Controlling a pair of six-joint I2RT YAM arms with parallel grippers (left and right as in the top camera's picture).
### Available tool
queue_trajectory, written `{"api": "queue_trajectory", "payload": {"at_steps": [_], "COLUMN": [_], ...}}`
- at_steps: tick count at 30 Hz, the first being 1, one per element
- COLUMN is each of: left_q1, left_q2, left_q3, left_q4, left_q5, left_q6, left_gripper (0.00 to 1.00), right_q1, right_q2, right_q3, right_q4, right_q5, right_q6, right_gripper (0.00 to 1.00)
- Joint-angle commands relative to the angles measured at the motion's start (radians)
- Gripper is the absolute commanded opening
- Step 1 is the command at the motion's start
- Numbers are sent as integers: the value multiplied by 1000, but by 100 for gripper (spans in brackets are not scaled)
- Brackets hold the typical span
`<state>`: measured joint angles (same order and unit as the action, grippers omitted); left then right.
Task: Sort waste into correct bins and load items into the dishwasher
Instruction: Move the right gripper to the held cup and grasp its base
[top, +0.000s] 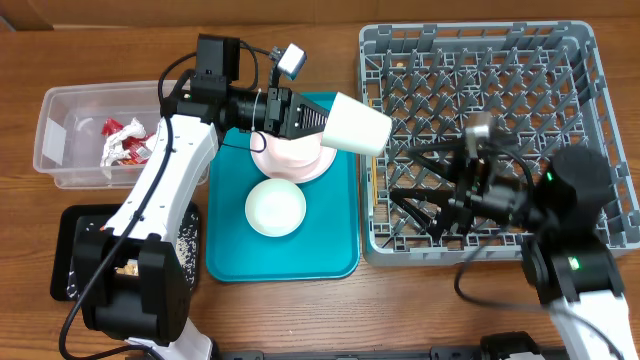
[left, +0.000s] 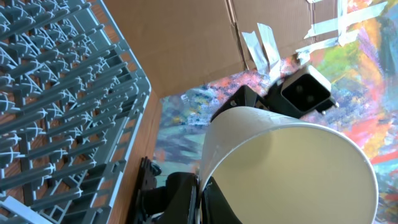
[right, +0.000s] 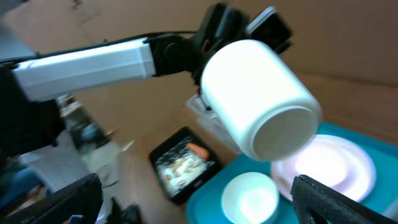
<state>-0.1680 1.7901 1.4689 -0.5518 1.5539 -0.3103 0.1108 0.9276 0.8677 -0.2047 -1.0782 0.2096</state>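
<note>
**Current step: transfer of the cup to the rack.**

1. The left gripper (top: 327, 121) is clenched on the wall of the white cup (top: 360, 125), with one finger inside the rim and one outside. A rim pinch is probably chosen because the cup body is too wide for the jaws.
2. The cup lies on its side in the air, mouth toward the left arm and base toward the dish rack (top: 500, 60). It hangs at 1 o'clock of the teal tray (top: 340, 255), over the gap between tray and rack. This tilt likely prepares an upside-down set-down on the pegs.
3. The right gripper (top: 415, 208) hovers over the rack at 4 o'clock of the cup. Its jaws are released and spread wide, and they hold nothing. It faces the cup, probably to receive or steady it.
4. The plate (top: 290, 158) and the bowl (top: 275, 207) rest on the teal tray, not yet loaded.
5. Waste appears sorted. The red wrapper (top: 125, 140) lies in the clear tub (top: 60, 105) at 9 o'clock of the tray. The carrot (right: 198, 149) and crumbs (right: 177, 165) lie in the black tray (top: 68, 250) at 8 o'clock.
</note>
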Motion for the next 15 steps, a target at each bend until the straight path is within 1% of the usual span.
{"api": "queue_trajectory", "payload": {"at_steps": [1,3,8,12,15], "left_q1": [4,4,4,2,-1], "left_q2": [9,9,9,9,9], "left_q3": [19,19,19,19,19], "left_q4": [8,10,10,10,10], "left_q5": [27,27,27,27,27], "left_q6": [15,15,15,15,19], "left_gripper": [4,4,4,4,4], "right_q1": [-6,-6,-6,-6,-5], "right_q2": [129,235,357,383,385], "right_q3": [24,24,24,24,24], "right_q4": [94,172,329,415,456], "right_q5": [-215,-256,-271,-265,-240], "right_q6": [4,4,5,4,5], "right_gripper": [100,100,100,99,96]}}
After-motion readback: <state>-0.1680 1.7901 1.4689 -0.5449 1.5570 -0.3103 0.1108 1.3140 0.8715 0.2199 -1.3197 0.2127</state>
